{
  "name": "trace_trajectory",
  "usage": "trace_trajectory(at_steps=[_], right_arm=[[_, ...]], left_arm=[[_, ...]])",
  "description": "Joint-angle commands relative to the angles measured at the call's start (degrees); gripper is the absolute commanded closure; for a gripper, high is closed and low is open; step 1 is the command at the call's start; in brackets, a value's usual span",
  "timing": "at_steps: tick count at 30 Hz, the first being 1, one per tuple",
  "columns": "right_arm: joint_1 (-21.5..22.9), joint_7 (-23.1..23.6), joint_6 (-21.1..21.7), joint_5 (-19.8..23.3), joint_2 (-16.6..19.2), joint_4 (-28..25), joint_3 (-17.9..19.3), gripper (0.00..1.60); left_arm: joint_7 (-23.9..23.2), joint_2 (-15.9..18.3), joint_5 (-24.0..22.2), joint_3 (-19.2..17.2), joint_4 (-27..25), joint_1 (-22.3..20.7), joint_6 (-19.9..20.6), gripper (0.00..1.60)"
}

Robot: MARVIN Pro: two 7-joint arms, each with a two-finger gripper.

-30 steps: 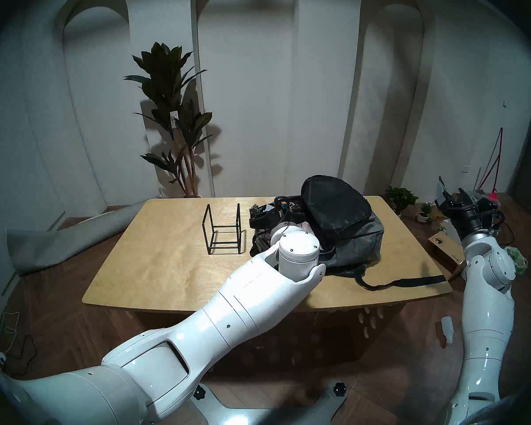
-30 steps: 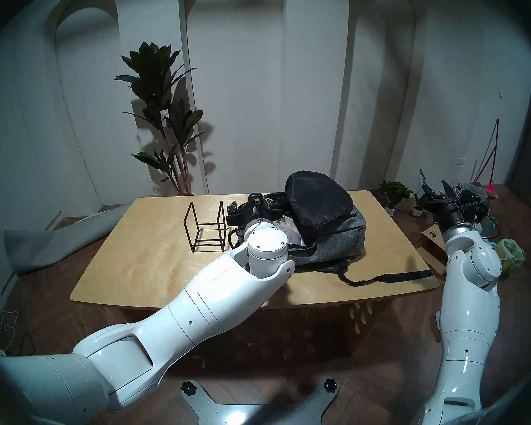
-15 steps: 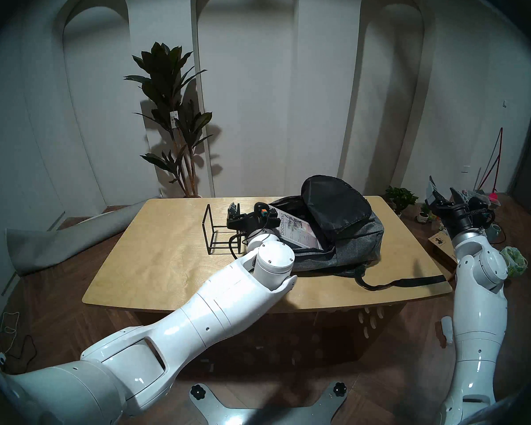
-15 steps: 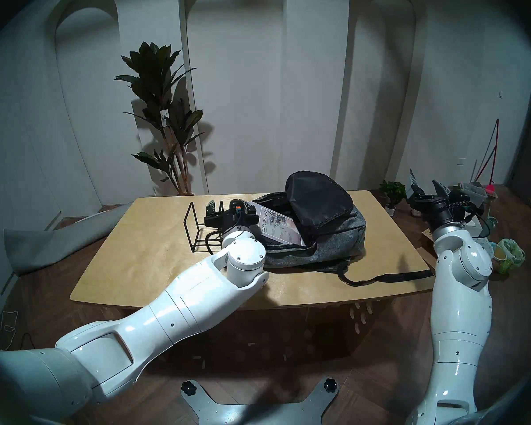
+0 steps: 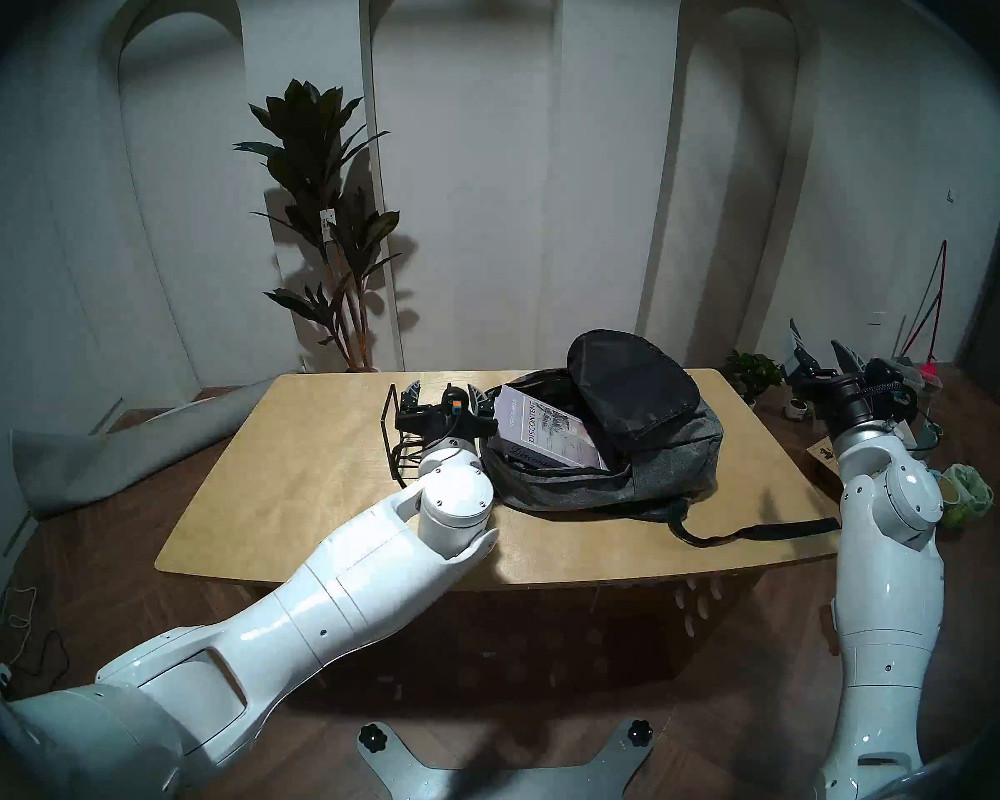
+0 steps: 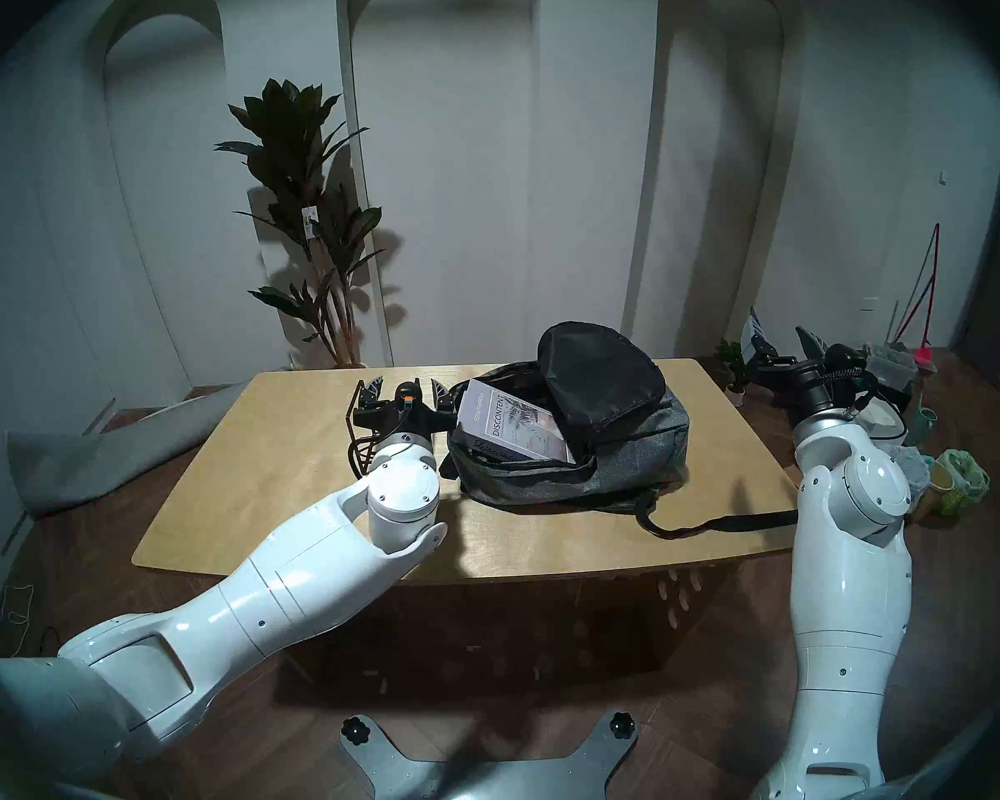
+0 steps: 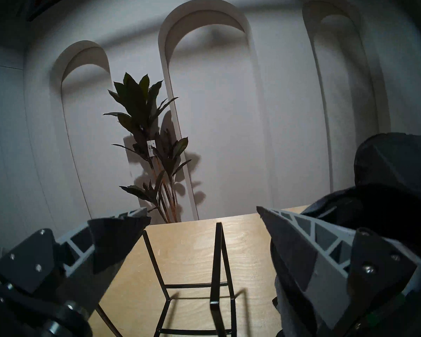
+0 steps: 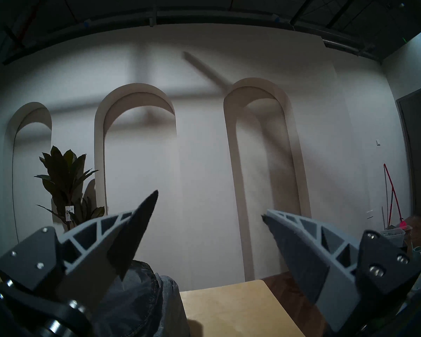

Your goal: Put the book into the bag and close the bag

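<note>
The book point(image 5: 547, 435) lies tilted in the mouth of the bag point(image 5: 648, 464), its cover and spine exposed and its lower end tucked under the raised black-lined flap; the bag rests toward the far right corner of the worktop point(image 5: 313, 504), one strap trailing to the right edge. The left gripper point(image 5: 444, 395) hovers level just left of the bag's opening, jaws released and empty, over the black wire-frame stand point(image 7: 192, 280), which stands near the far edge at the worktop's middle. The right gripper point(image 5: 821, 354) hangs beyond the right edge, raised, jaws likewise spread wide and holding nothing. Judged from this layout, the insertion step is nearly complete and the closing step is not yet begun: the book appears to need seating deeper before the flap can be brought down and the zipper drawn. The next move probably calls for one arm to steady the bag while the other lowers the flap and finds the zipper pull, which cannot be made out here. Compared with a second ago, the left gripper has withdrawn leftward from the bag's mouth, uncovering the book, and the right arm has shifted slightly toward the worktop.
</note>
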Motion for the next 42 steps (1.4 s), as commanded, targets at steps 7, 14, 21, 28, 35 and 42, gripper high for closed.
trace_trajectory(at_steps=[7, 14, 21, 28, 35, 42], right_arm=[[-1.3, -3.2, 0.8, -1.9, -1.7, -5.9, -1.1, 0.00], [-2.1, -3.9, 1.1, -2.3, -2.1, -7.2, -1.1, 0.00], [-2.4, -4.5, 1.3, -3.1, -2.3, -7.3, -1.3, 0.00], [-2.4, -4.8, 1.4, -3.3, -2.4, -7.1, -1.4, 0.00], [-2.4, -5.3, 1.5, -3.9, -2.2, -6.5, -1.1, 0.00], [-2.4, -5.4, 1.3, -4.0, -2.5, -5.8, -1.6, 0.00]], left_arm=[[-5.5, 2.5, -1.1, -1.0, 0.7, -0.3, -4.9, 0.00], [-6.5, 0.8, -1.4, 0.1, 1.4, -0.1, -5.2, 0.00], [-6.9, -0.3, -1.7, 0.7, 1.0, -0.3, -5.2, 0.00], [-7.4, -1.7, -2.1, 1.3, 1.6, -0.6, -5.1, 0.00], [-8.5, -3.5, -2.8, 1.6, 2.8, -0.9, -5.9, 0.00], [-6.1, -0.1, -1.6, 0.0, -2.9, -0.4, -6.3, 0.00]])
